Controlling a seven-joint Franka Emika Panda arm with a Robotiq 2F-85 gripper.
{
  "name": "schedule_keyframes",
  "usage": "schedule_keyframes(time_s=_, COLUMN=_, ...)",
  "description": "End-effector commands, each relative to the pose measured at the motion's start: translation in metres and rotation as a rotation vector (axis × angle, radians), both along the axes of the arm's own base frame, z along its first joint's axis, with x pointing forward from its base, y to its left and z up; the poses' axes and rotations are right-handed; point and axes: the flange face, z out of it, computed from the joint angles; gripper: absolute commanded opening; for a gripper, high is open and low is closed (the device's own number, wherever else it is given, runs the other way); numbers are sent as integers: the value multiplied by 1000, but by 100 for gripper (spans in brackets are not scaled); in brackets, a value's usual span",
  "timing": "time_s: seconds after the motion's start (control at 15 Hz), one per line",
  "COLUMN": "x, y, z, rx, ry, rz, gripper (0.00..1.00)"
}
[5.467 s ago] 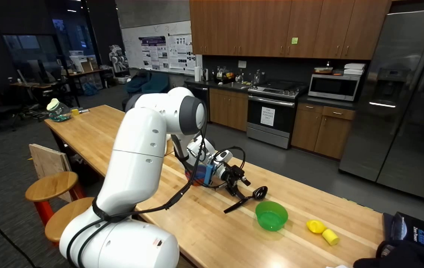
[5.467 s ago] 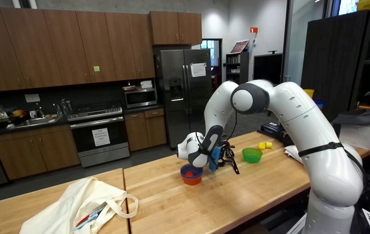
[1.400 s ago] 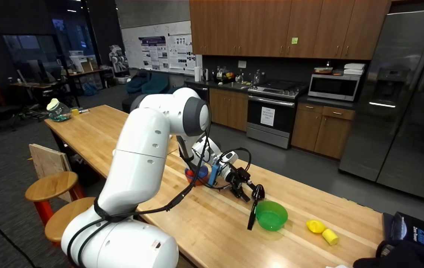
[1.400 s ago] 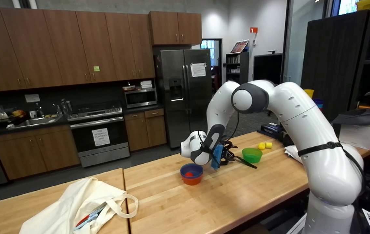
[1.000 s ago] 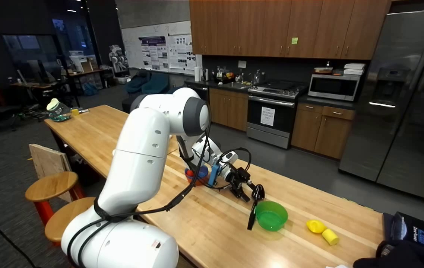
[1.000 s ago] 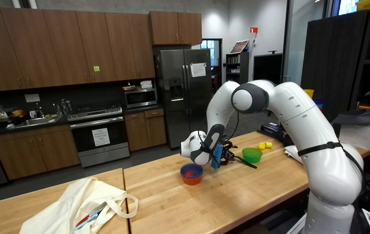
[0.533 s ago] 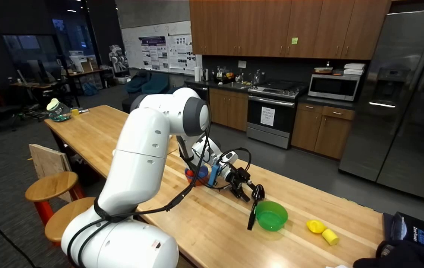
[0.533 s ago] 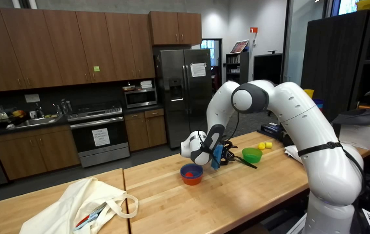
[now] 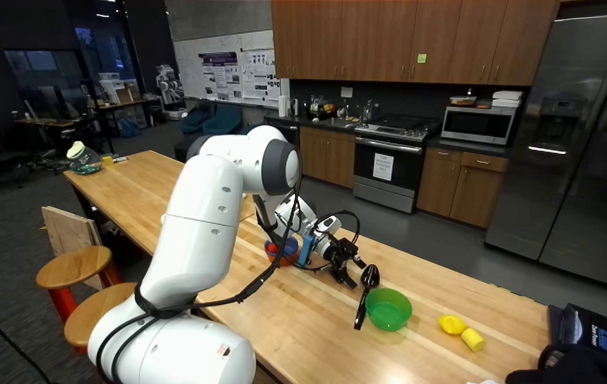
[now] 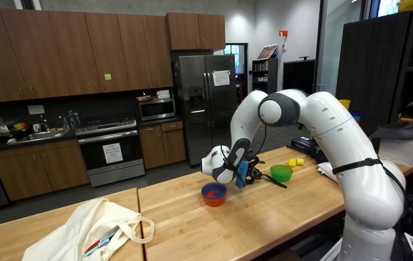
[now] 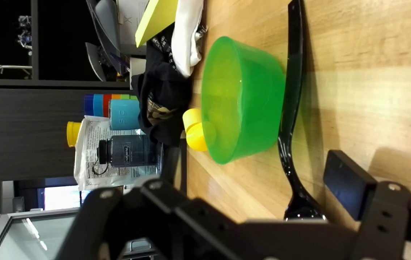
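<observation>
Wide-spread end effector beside a black spoon

From where I stand, the end effector hangs low over the table, its fingers spread well apart with nothing gripped between them. I'd guess the gap is that generous because the spoon's rounded head is broad. The spoon lies with its handle running along the side of the green bowl; the bowl's wall may help steady it, though I can't tell whether the two touch. The bowl stands upright, mouth up, firm on its base. A blue bowl sits nested in a red bowl, likely to save room, with something red inside. A lemon and a yellow cylinder lie on their sides beyond the green bowl, as round shapes will.

As for the spoon, its head is just beyond the fingertips, the part nearest the end effector, while the handle runs off to one side. Whether a finger brushes the head, I can't make out.
</observation>
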Motion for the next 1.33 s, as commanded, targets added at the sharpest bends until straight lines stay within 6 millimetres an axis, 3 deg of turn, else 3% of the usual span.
schedule_keyframes(time_s=0.0, x=2, y=-4, z=-1, rx=10, ry=8, rz=-1, gripper=100)
schedule_keyframes(time_s=0.87, x=12, y=-42, z=0, rx=59, ry=33, rz=-37, gripper=100)
schedule_keyframes(time_s=1.27, x=14, y=-48, z=0, rx=73, ry=40, rz=-40, gripper=100)
